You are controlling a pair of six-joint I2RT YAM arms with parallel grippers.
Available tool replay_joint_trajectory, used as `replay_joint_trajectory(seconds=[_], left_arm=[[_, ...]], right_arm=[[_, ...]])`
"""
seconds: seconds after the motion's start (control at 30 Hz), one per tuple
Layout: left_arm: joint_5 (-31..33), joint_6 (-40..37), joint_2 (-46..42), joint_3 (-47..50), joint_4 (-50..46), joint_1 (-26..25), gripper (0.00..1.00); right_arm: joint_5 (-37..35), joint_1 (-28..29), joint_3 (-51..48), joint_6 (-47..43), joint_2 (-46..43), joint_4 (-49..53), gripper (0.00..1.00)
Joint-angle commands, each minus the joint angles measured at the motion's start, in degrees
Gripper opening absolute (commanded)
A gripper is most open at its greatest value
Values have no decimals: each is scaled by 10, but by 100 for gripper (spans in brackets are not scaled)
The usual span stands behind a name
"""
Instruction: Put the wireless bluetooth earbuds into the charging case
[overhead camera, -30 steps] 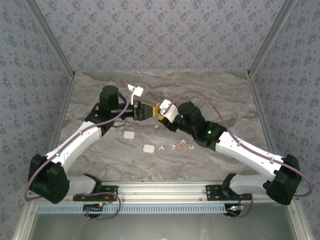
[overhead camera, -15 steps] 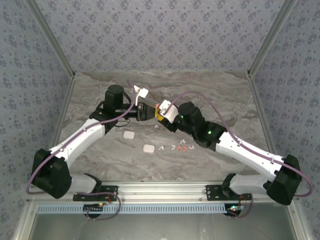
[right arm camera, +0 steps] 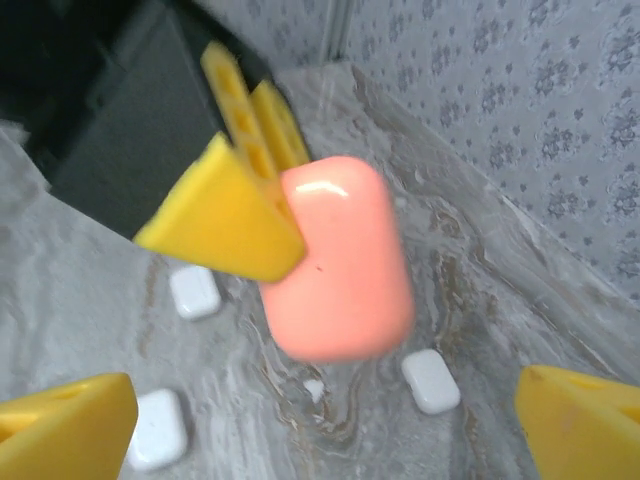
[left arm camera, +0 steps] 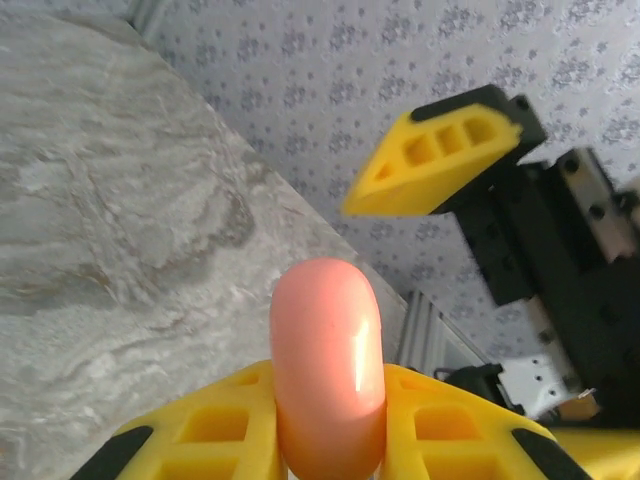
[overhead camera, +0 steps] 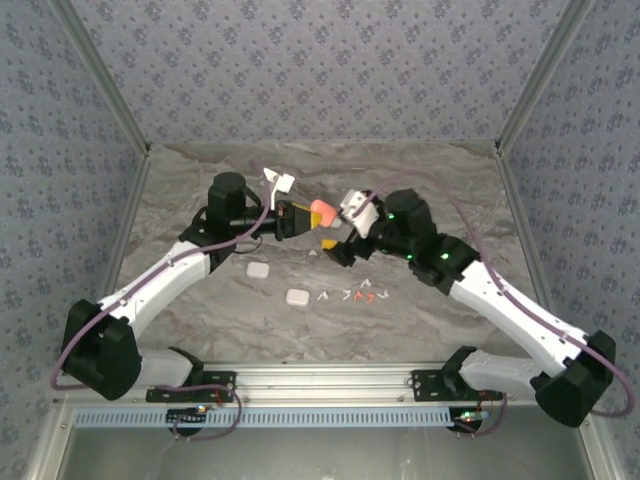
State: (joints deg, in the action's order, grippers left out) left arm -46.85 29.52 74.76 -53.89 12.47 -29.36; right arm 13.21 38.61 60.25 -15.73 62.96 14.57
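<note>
- We see the left hand (overhead camera: 303,217) clamped on a pink case (overhead camera: 321,213).
- The right hand (right arm camera: 320,430), spread wide apart, sits just beside the case.

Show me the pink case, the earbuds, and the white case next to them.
pink case (right arm camera: 340,265), right wrist view, centre of broad face.
earbuds (overhead camera: 362,297), top view, a red bud.
white case (overhead camera: 297,297), top view, its centre.
</note>
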Motion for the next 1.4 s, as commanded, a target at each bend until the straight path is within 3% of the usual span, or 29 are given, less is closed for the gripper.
replay_joint_trajectory(seconds=[0.0, 0.1, 0.23, 0.43, 0.77, 1.37], left_arm=[[46, 14, -26, 35, 134, -3, 0], [55, 12, -35, 66, 206, -12, 0], [62, -12, -50, 95, 265, -30, 0], [53, -42, -57, 98, 278, -52, 0], [43, -59, -67, 93, 262, -63, 0], [69, -85, -81, 101, 239, -65, 0]], right_arm=[[170, -65, -12, 81, -46, -16, 100], [244, -122, -31, 161, -53, -65, 100], [265, -138, -30, 227, -31, -99, 100], [244, -123, -19, 236, 7, -127, 97], [198, -123, -7, 256, 36, -138, 74], [200, -151, 22, 267, 37, -124, 73]])
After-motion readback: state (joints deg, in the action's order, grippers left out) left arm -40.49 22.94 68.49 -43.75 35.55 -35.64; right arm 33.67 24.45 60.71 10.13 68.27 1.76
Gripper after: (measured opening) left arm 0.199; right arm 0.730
